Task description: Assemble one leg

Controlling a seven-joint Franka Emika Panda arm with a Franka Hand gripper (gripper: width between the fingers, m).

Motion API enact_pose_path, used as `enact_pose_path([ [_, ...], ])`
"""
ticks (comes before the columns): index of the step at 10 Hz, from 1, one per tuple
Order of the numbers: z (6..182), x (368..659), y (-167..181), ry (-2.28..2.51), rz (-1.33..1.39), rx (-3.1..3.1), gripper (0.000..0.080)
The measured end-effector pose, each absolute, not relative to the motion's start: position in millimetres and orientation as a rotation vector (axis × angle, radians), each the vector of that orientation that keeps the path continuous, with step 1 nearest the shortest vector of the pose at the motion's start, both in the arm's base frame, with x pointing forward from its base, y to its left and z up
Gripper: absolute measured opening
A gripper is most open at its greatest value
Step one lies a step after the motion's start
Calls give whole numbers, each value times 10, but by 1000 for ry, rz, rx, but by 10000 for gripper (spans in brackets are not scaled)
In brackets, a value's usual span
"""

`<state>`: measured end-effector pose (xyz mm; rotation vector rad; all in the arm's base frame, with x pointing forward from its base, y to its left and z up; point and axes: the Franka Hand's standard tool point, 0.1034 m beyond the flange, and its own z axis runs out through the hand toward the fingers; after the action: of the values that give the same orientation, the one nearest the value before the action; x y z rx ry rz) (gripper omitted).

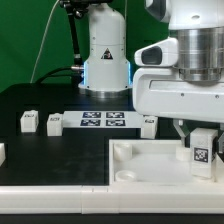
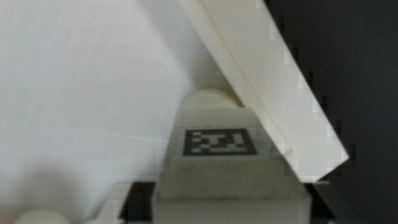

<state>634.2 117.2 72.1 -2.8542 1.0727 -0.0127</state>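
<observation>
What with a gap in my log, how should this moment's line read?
pincer: shut on leg | leg: upright, over tabletop

Small white leg is standing upright, its black-and-white tag facing outward. It is being gripped in the pincer and sitting at a corner recess of the square white piece.

White leg (black-and-white square tag), black table, green backdrop.

backdrop: green curtain | surface: black table | light: even
</observation>
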Motion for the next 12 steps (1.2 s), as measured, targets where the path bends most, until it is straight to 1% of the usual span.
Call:
enact_pose_path([
  [3,718,6349,1170,1228,6,-2788,291],
  [5,717,6348,1174,1143,1,-2823,299],
  [6,718,6347,1181,1081,-2,-2848,466],
  [7,718,6349,1180,970,-9,-2887,600],
  [8,713,6347,1175,786,-17,-2945,600],
  [9,713,6345,1186,634,-25,-2988,641],
  [12,727,6348,1216,39,-49,-3087,649],
])
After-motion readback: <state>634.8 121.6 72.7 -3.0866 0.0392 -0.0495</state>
